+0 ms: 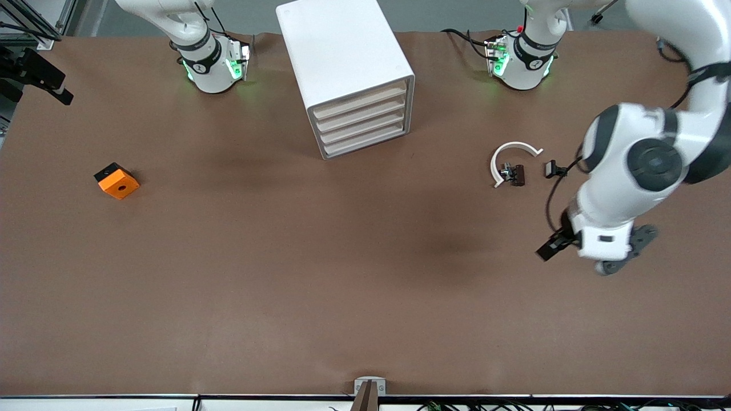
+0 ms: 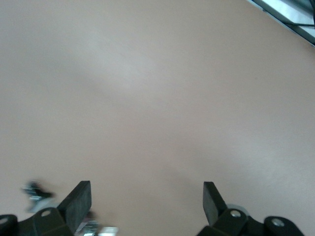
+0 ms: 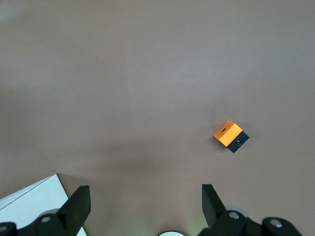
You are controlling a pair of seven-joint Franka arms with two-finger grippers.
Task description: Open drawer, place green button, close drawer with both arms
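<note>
Currently we see the left arm bent at the elbow, reaching from its base down over the left arm's end of the table, its wrist turned downward. The left gripper hangs over bare brown tabletop, fingers spread wide and pinching nothing.

We see only the base, lower links and gripper fingers of the right arm in the front view. The right gripper is partly visible there, at the left edge; its wrist view shows the fingers spread wide and empty, looking down from high above the table, with a corner of the white cabinet below.

We find the cabinet standing between the two bases. The drawer, lowest of four, sits flush with the three above it, closed.

We cannot make out the button with certainty. A white curved part lies near the left arm's end, with small dark parts inside its arc and a black clip just beside it. The orange block rests toward the right arm's end, well apart from the cabinet.
</note>
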